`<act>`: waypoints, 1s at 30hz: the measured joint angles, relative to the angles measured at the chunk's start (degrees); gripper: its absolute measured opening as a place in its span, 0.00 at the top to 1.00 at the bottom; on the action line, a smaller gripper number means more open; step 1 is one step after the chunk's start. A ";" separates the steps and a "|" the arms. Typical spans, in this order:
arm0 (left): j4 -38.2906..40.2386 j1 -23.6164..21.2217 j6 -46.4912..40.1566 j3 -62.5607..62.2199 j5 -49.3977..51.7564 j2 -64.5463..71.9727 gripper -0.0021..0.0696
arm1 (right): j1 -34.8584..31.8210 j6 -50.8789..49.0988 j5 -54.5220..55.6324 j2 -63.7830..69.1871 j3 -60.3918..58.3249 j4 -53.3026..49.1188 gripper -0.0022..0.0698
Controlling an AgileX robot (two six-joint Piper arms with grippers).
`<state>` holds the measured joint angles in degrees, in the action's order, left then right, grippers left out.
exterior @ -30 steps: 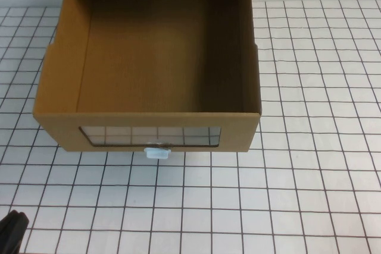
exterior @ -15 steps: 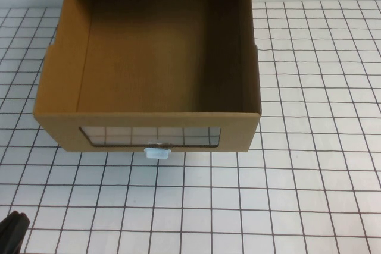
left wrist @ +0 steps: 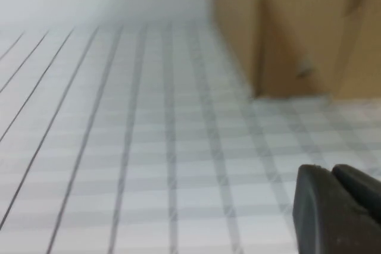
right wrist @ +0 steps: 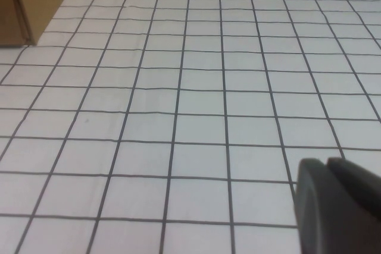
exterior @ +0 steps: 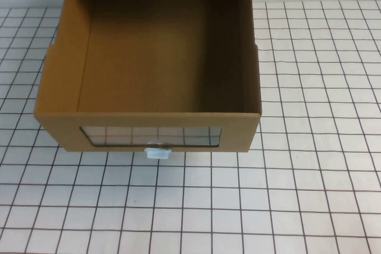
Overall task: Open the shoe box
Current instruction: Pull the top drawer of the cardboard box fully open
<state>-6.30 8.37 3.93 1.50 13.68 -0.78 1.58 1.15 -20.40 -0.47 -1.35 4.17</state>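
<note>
Shoe box [exterior: 161, 63] on table [exterior: 309, 194], left of centre, toward rear.

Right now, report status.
Left gripper shut, low near shoe box. Right gripper shut, over table. Box open, empty. Nothing in the way.

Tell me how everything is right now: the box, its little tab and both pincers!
Brown cardboard shoe box: open on top, empty, standing on the white gridded table.
Small pale plastic tab on its front: untouched.
Left pincer: shut, empty, low over the table near the box.
Right pincer: shut, empty, over the table, apart from the box.
</note>
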 joint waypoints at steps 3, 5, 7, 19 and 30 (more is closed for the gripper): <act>-2.78 -2.12 3.42 0.00 5.43 0.00 0.98 | 0.00 0.00 0.00 0.00 0.00 0.00 0.99; -3.33 -2.34 3.41 0.00 7.19 0.00 0.98 | 0.00 0.00 0.00 0.00 0.00 0.00 0.99; -3.62 -2.37 3.19 0.00 8.20 0.00 0.98 | 0.00 0.00 0.00 0.00 0.00 0.00 0.99; -3.73 -2.49 2.77 0.00 8.89 0.00 0.98 | 0.00 0.00 0.00 0.00 0.00 0.00 0.99; -3.76 -2.49 2.60 0.00 8.89 0.00 0.98 | 0.00 0.00 0.00 0.00 0.00 0.00 0.99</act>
<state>-10.07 5.88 6.53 1.50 22.57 -0.78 1.58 1.15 -20.40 -0.47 -1.35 4.17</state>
